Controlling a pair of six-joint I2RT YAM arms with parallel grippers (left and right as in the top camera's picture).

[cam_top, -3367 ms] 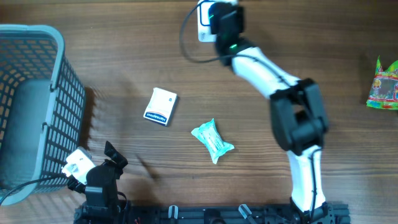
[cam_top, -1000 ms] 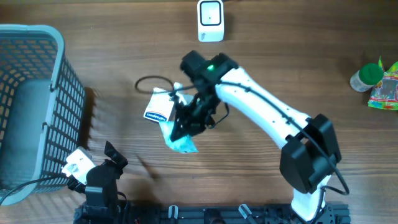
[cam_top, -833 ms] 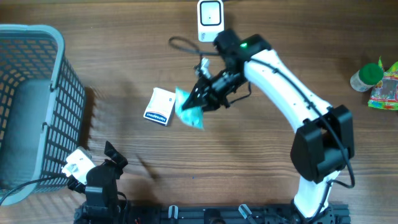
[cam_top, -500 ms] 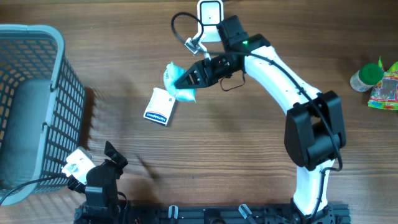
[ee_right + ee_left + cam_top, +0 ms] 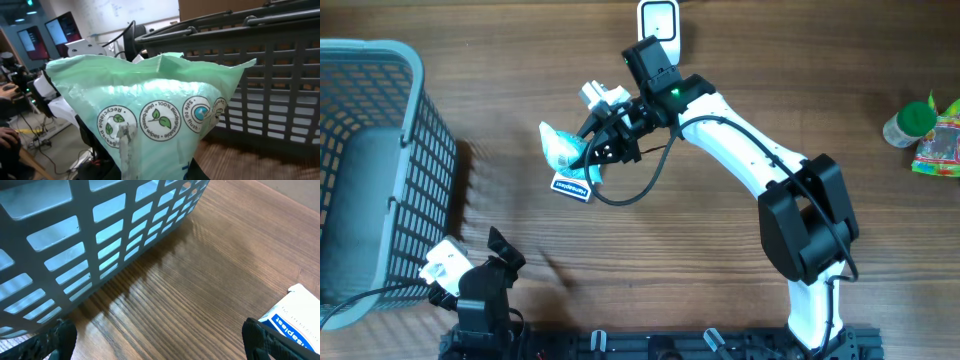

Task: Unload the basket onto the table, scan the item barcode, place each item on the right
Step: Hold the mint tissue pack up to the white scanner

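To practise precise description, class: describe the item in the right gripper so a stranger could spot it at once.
Find the grey basket at the left; beside it, the white arm's right gripper holds a wipes packet. It is crinkled and mint green with round leaf badges, unlike the flat white box with a blue label lying partly beneath it.

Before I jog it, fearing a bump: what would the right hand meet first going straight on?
Probably the grey basket, its wall straight behind the wipes pack the right hand holds; depth unclear.
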